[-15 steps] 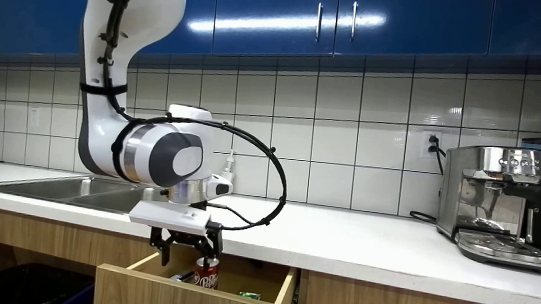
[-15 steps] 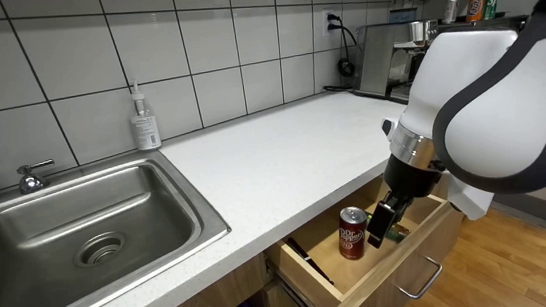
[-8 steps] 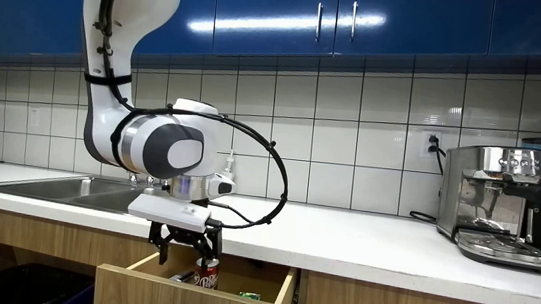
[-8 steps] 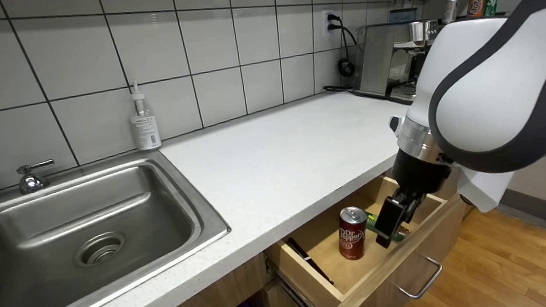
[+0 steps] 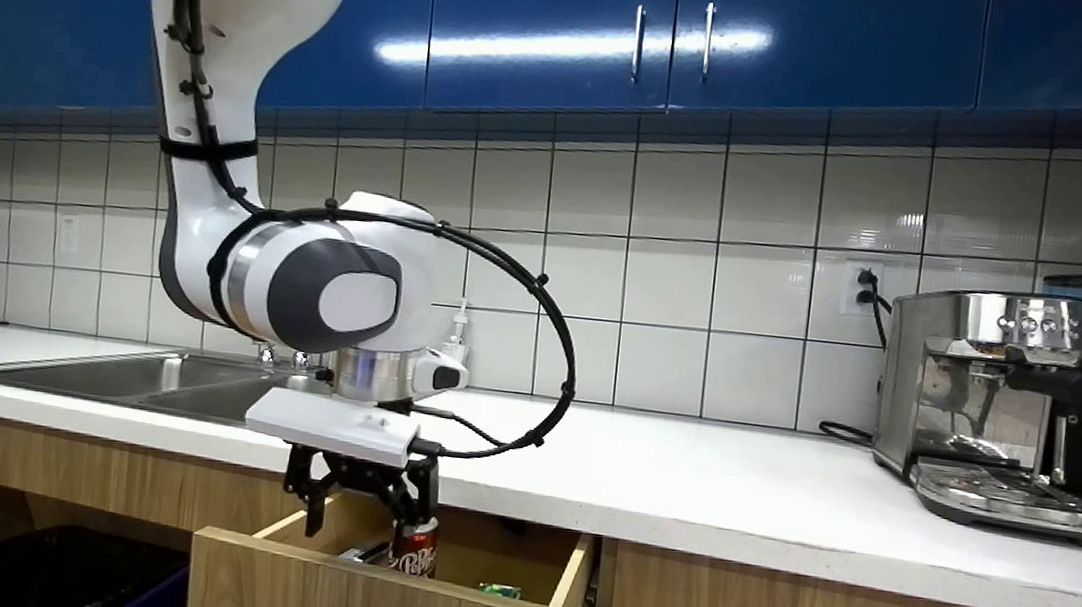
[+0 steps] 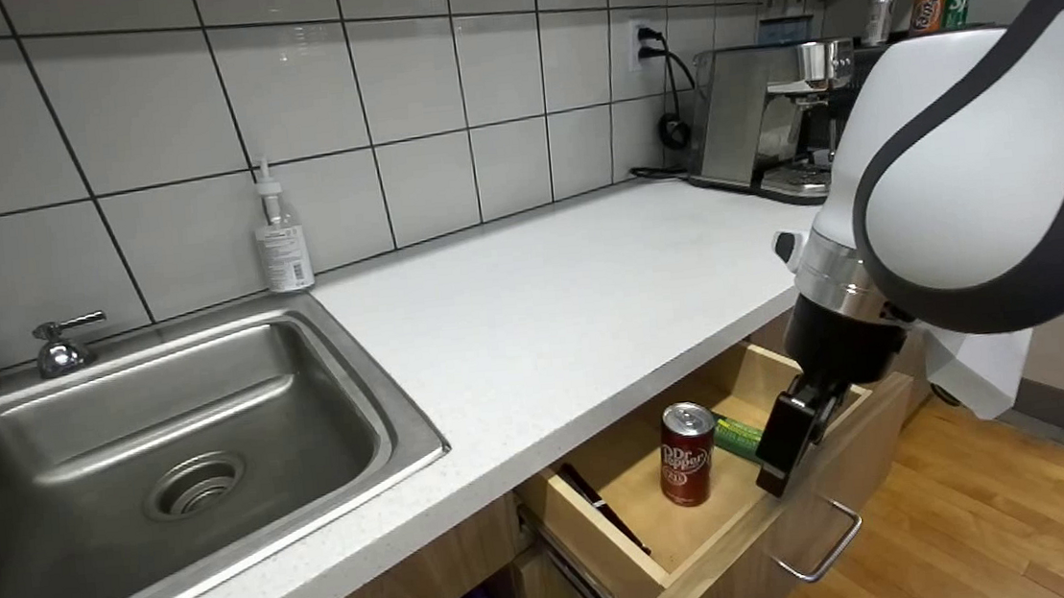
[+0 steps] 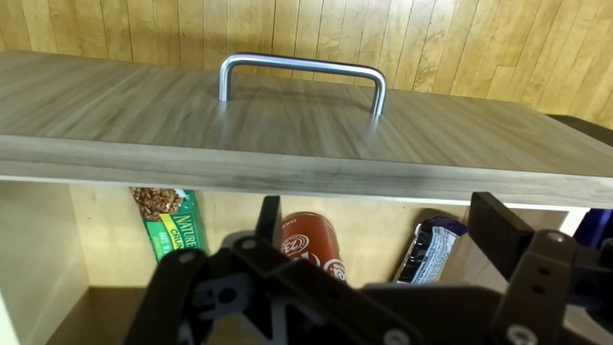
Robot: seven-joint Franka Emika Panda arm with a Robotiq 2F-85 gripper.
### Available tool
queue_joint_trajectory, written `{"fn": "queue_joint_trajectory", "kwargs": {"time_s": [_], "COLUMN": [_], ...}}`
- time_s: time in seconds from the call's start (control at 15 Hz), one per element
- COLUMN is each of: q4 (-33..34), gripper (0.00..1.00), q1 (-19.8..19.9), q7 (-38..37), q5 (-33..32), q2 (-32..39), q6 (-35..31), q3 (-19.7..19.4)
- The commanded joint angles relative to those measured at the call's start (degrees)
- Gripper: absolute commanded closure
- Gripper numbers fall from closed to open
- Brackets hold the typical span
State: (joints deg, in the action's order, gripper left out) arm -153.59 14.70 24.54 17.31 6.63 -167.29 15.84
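Observation:
My gripper (image 7: 377,215) stands open above the pulled-out drawer (image 7: 297,175), with nothing between its fingers. A dark red Dr Pepper can (image 6: 687,454) is upright inside the drawer, nearest to the gripper but not held. In the wrist view the can (image 7: 311,235) is partly covered by the left finger and linkage. A green granola bar packet (image 7: 179,225) lies at that view's left; the gripper partly hides the packet (image 6: 735,435) in an exterior view. A dark packet (image 7: 428,249) lies by the opposite drawer side. In an exterior view the gripper (image 5: 356,528) hangs just behind the drawer front.
A metal handle (image 7: 306,64) sticks out from the drawer front. The white countertop (image 6: 552,307) overhangs the drawer's back. Around it are a steel sink (image 6: 188,445), a soap bottle (image 6: 283,244), a coffee machine (image 5: 984,390) and a dark bin (image 5: 51,564).
The open gripper has shifted away from the can toward the drawer front, moving right in an exterior view and uncovering more of the green packet. Can and drawer have stayed put.

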Motion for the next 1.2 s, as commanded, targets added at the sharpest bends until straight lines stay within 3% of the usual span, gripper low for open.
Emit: {"fn": "queue_joint_trajectory", "kwargs": {"time_s": [0.0, 0.53, 1.13], "q4": [-3.3, -5.4, -5.2], "gripper": [0.0, 0.0, 0.0], "q1": [-3.9, -9.7, -11.6], "q7": [0.8, 1.2, 0.2], "q5": [-0.6, -1.3, -2.8], "q2": [-4.9, -7.0, -5.5], "q6": [2.3, 3.8, 5.8], "q3": [-3.9, -9.4, -11.4]}}
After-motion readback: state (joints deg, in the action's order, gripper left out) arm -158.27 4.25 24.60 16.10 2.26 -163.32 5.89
